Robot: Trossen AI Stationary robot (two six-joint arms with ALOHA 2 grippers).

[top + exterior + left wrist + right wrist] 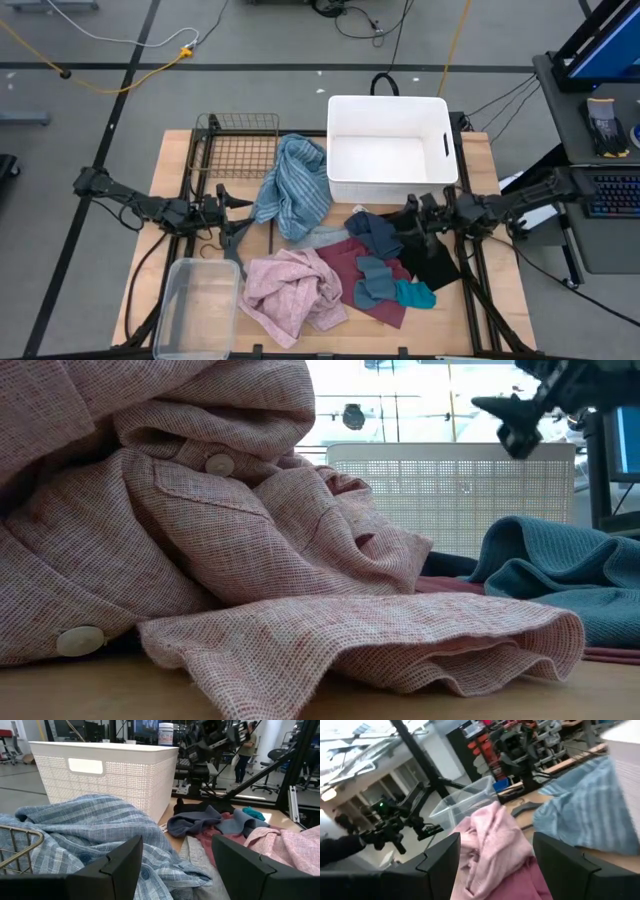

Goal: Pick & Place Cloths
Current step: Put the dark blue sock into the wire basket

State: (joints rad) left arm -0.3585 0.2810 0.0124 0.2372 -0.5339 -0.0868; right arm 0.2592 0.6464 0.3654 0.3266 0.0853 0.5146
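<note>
You have no readable text, label, brand, number or sign anywhere in these views. The white canister (165,733) standing beyond the left gripper (176,862), behind the white basket (105,777), carries a dark band of print, but it is too small to read.

Wooden surface (505,290), seen from above. Carried a white perforated bin (390,145) at the far edge, just beside a wire basket (240,150) at the far left corner. Held a clear plastic tub (195,305) at the near left corner. Bore a blue-striped shirt (293,188) spilling from the basket toward the middle, a pink cloth (290,290) near the front, touching a maroon cloth (345,265), with navy (375,232) and teal (410,295) pieces and black shorts (432,262) toward the right. Grey hanger (235,240) lay left of the pile.
</note>
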